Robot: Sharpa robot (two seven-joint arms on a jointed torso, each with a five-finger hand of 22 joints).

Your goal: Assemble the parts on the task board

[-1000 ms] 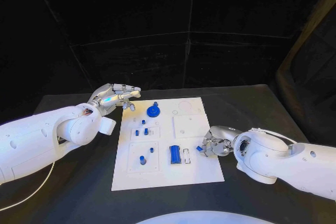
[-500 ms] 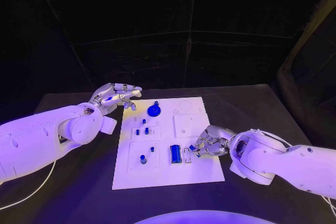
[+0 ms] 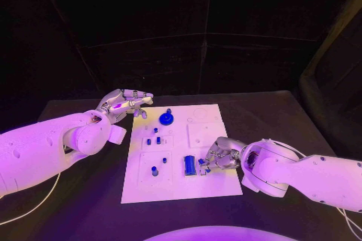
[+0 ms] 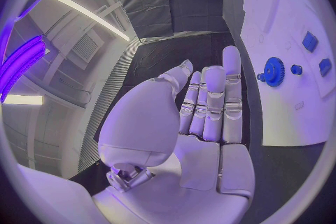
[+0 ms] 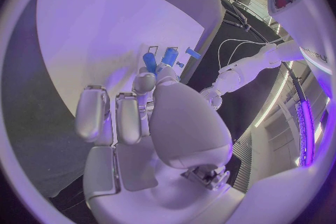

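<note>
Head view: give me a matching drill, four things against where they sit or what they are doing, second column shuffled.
Things:
1. blue gear
2. left robot hand
3. right robot hand
4. long blue block

Places or states:
A. off the board's far left corner, holding nothing
B. at the board's right edge, pinching a small blue piece
C. far end of the white board, near its middle
D. lying on the board's near half, just left of the right robot hand

Pairs: 1-C, 2-A, 3-B, 4-D
</note>
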